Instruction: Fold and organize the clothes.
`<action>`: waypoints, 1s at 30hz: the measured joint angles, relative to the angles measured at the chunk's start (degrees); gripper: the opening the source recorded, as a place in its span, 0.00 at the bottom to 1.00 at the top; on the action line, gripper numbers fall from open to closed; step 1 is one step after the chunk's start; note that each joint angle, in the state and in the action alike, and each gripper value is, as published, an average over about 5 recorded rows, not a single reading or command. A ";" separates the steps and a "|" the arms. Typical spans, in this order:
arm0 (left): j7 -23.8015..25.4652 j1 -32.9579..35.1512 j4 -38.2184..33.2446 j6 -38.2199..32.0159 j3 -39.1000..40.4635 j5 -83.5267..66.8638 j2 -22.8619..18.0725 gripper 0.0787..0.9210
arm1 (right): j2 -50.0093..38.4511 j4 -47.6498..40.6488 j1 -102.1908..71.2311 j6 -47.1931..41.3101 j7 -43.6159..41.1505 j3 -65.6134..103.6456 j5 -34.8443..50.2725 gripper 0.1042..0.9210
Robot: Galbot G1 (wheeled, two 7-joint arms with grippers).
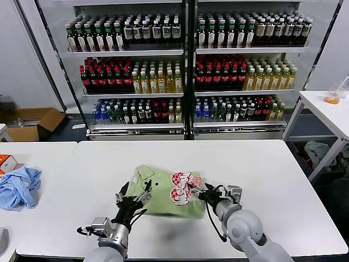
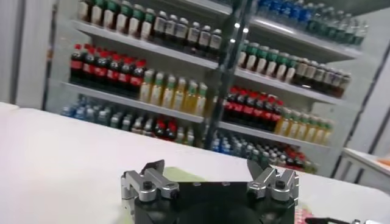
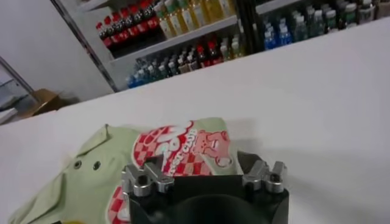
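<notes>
You are facing a drinks cooler (image 1: pixel 185 71) with rows of bottles behind glass, beyond the white table (image 1: pixel 272 180) in front of you. On a second table to your left lies a crumpled light blue cloth (image 1: pixel 19 186), well apart from the work. The green polo shirt (image 1: pixel 158 192) sits folded into a compact bundle near the table's middle, between your two arms, collar and buttons toward your left and the red-and-white print (image 1: pixel 182 188) toward your right. Your left gripper (image 1: pixel 132 197) is at the shirt's left edge with its fingers spread and nothing between them. Your right gripper (image 1: pixel 198 192) is at the shirt's right edge beside the print, fingers also spread apart, holding nothing.
</notes>
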 measured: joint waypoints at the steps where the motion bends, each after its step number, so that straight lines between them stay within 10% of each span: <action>1: -0.07 0.34 -0.08 -0.05 -0.33 0.10 -0.01 0.88 | 0.28 -0.45 0.22 -0.02 0.32 -0.27 0.09 0.80; 22: -0.89 4.38 -1.62 -0.37 -3.95 0.64 -0.19 0.88 | 2.05 -5.74 3.27 0.53 1.94 -2.06 -0.61 0.06; 30: -0.95 4.84 -2.21 -0.15 -4.39 0.75 -0.17 0.88 | 0.37 -7.96 5.56 -0.25 0.45 -1.05 -3.32 0.01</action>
